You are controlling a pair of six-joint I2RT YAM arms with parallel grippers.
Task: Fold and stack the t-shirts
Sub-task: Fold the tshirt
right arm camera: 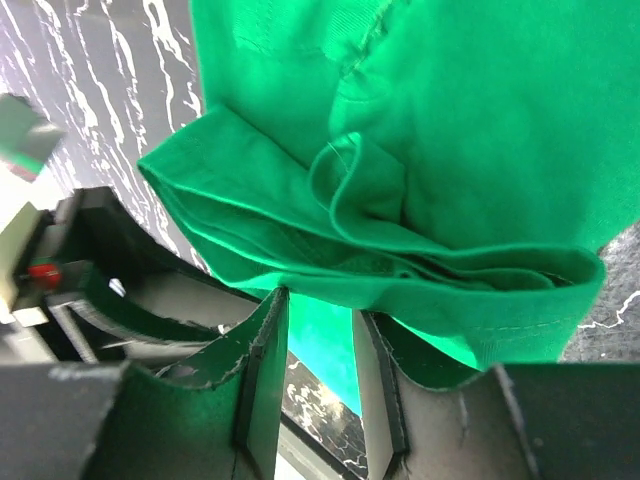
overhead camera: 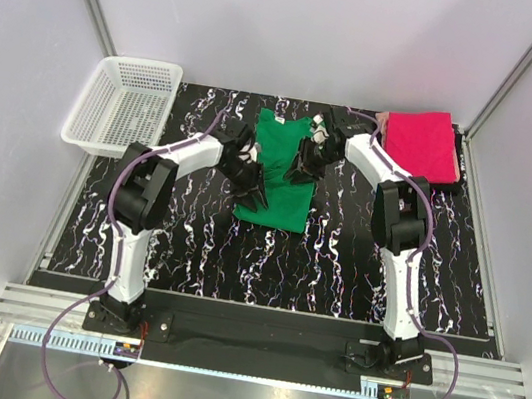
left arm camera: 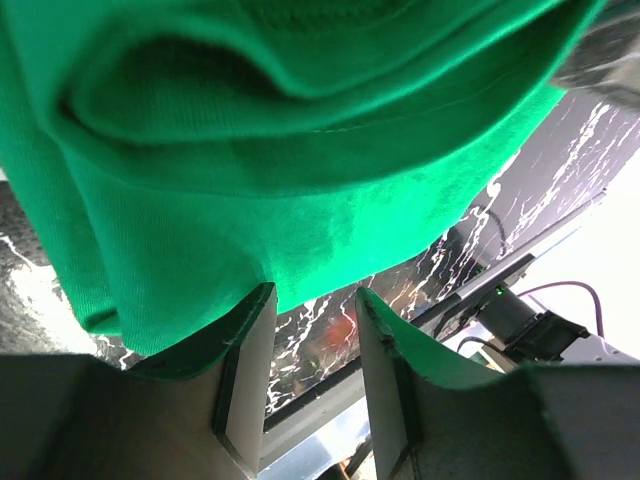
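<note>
Green t-shirt (overhead camera: 279, 146) bunches at the tips of left fingers (left arm camera: 250, 370) and right fingers (right arm camera: 265, 370) — both pairs parted, grip impossible to tell.

At the middle of the table (overhead camera: 337, 261), green t-shirt (overhead camera: 281, 167): plain and bright. The table itself: black, marbled with white veins. At its far right corner, pink t-shirt (overhead camera: 422, 138): plain hot pink. At its far left corner, mesh basket (overhead camera: 125, 101): white.
</note>
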